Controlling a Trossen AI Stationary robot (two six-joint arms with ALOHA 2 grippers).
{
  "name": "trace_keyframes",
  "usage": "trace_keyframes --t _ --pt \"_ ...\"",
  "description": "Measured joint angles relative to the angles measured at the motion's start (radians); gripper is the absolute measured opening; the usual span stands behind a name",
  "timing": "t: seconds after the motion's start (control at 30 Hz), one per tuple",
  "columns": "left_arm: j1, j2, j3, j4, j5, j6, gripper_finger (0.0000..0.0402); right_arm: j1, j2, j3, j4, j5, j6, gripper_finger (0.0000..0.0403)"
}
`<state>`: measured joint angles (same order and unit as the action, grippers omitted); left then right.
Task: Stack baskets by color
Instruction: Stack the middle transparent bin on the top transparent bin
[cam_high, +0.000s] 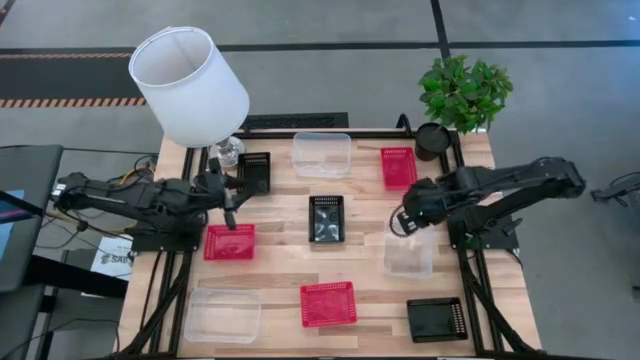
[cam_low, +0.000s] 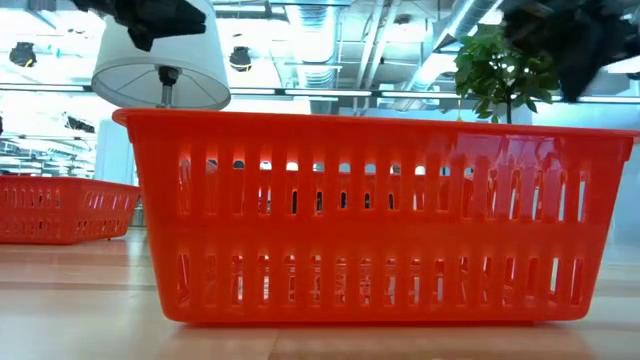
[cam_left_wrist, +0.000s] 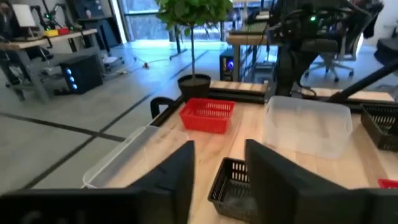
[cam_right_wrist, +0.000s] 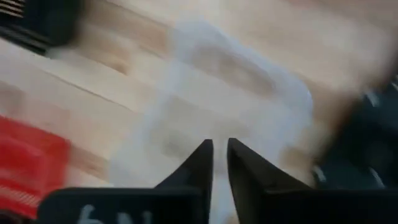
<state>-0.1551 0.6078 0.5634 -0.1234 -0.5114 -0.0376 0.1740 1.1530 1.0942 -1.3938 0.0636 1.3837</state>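
Observation:
Red, black and clear baskets lie singly on the wooden table. My left gripper (cam_high: 230, 208) hovers open over the far rim of a red basket (cam_high: 229, 242) at the left. It points level across the table, and its wrist view shows the centre black basket (cam_left_wrist: 231, 185) beyond its fingers (cam_left_wrist: 180, 177). My right gripper (cam_high: 403, 226) points down over the far left corner of a clear basket (cam_high: 409, 253). Its fingers stand a narrow gap apart (cam_right_wrist: 220, 155) with nothing between them, above that blurred clear basket (cam_right_wrist: 217, 93).
Other baskets: black (cam_high: 255, 172), clear (cam_high: 322, 153) and red (cam_high: 398, 167) along the far side, clear (cam_high: 222, 314), red (cam_high: 328, 303) and black (cam_high: 436, 319) along the near side. A white lamp (cam_high: 190, 85) stands far left. A round black pot (cam_high: 432, 140) with a plant stands far right.

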Motion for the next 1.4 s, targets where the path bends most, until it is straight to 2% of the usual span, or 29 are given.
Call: trace_keyframes --t 0.07,0.2,0.4,0.5,0.63,0.8,0.9,1.0,1.1,1.13,1.23,1.4 --pt "0.000 0.028 0.009 0.004 0.001 -0.006 0.0164 0.040 0.013 -0.015 -0.057 -0.030 0.090 0.0105" --pt "0.000 0.069 0.017 0.009 0.010 -0.010 0.0207 0.091 0.010 -0.079 -0.025 -0.082 0.196 0.0171" --pt "0.000 0.082 0.017 0.009 0.055 -0.028 0.0226 0.120 -0.008 -0.196 0.045 -0.086 0.295 0.0272" --pt "0.000 0.082 0.017 0.012 0.071 -0.039 0.0222 0.128 -0.013 -0.247 0.084 -0.087 0.318 0.0293" --pt "0.000 0.082 0.017 0.029 0.087 -0.062 0.0214 0.127 -0.015 -0.330 0.220 -0.087 0.321 0.0293" --pt "0.000 0.081 0.017 0.028 0.087 -0.106 0.0206 0.126 -0.010 -0.403 0.335 -0.082 0.348 0.0274" --pt "0.000 0.081 0.017 0.028 0.084 -0.095 0.0199 0.126 -0.007 -0.405 0.335 -0.082 0.363 0.0234" --pt "0.000 0.081 0.017 0.028 0.083 -0.090 0.0185 0.126 -0.007 -0.395 0.340 -0.081 0.371 0.0153" --pt "0.000 0.081 0.017 0.029 0.081 -0.058 0.0161 0.127 -0.007 -0.371 0.332 -0.053 0.367 0.0040" --pt "0.000 0.081 0.017 0.029 0.081 -0.052 0.0152 0.127 -0.007 -0.355 0.324 -0.031 0.354 0.0021" --pt "0.000 0.081 0.017 0.041 0.081 -0.050 0.0122 0.123 -0.007 -0.257 0.208 0.029 0.341 0.0011" --pt "-0.001 0.076 0.017 0.087 0.113 -0.045 0.0072 0.084 -0.007 0.004 -0.018 0.151 0.272 0.0005"
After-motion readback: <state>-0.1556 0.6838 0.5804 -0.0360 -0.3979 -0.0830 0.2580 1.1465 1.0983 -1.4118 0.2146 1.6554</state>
